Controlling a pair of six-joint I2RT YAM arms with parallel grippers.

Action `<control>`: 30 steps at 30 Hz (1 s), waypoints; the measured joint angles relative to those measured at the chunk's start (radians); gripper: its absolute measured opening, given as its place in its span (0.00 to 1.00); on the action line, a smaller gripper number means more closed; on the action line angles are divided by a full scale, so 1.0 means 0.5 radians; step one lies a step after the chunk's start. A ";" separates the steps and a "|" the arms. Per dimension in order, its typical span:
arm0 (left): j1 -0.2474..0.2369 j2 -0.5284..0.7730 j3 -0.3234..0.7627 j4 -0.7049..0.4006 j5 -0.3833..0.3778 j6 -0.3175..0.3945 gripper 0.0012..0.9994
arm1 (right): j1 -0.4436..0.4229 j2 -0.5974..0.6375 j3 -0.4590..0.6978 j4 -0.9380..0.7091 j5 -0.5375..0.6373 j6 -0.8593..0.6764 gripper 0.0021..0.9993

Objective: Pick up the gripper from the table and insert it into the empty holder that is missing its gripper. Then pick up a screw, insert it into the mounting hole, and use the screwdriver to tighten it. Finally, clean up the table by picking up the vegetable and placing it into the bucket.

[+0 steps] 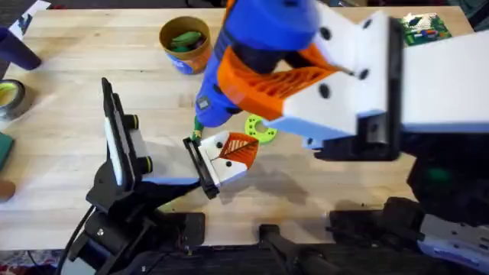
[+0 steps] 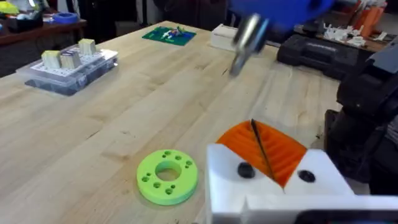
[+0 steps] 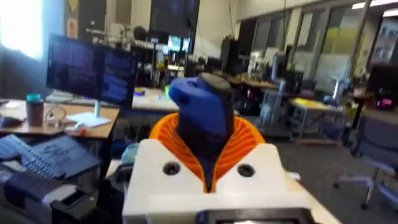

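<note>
My right gripper [image 1: 263, 80] hangs high over the table, shut on the blue screwdriver [image 1: 263, 27], its orange pads clamping the body [image 3: 202, 106]. The driver slants down and its bit [image 2: 245, 38] ends just above the left hand. The holder [image 1: 122, 149], a tall black plate with two yellow-green ringed knobs, stands at the left. Across a gap to its right, on the left hand's other jaw, sits the gripper [image 1: 229, 153], a white block with an orange lattice face and a black rail edge. My left gripper [image 2: 261, 149] has an orange pad only on its right jaw and stands open. The yellow bucket [image 1: 164, 34] at the back holds a green vegetable [image 1: 183, 38].
A lime-green flat ring [image 1: 260, 128] [image 2: 166, 176] lies just beyond the left gripper. A clear parts box [image 2: 68, 65], a green circuit board [image 1: 424, 29] and a black case [image 2: 311, 53] sit farther back. A tape roll [image 1: 9, 98] lies at the left edge.
</note>
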 joint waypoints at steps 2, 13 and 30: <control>0.000 0.000 0.000 0.000 0.000 0.000 0.01 | 0.000 -0.037 0.000 0.002 0.003 0.000 0.03; 0.000 0.000 0.000 0.000 0.000 0.000 0.01 | 0.000 -0.067 0.000 -0.002 0.030 0.000 0.03; 0.000 0.000 0.000 0.000 0.000 0.000 0.01 | -0.092 -0.058 0.439 -0.995 0.068 0.184 0.03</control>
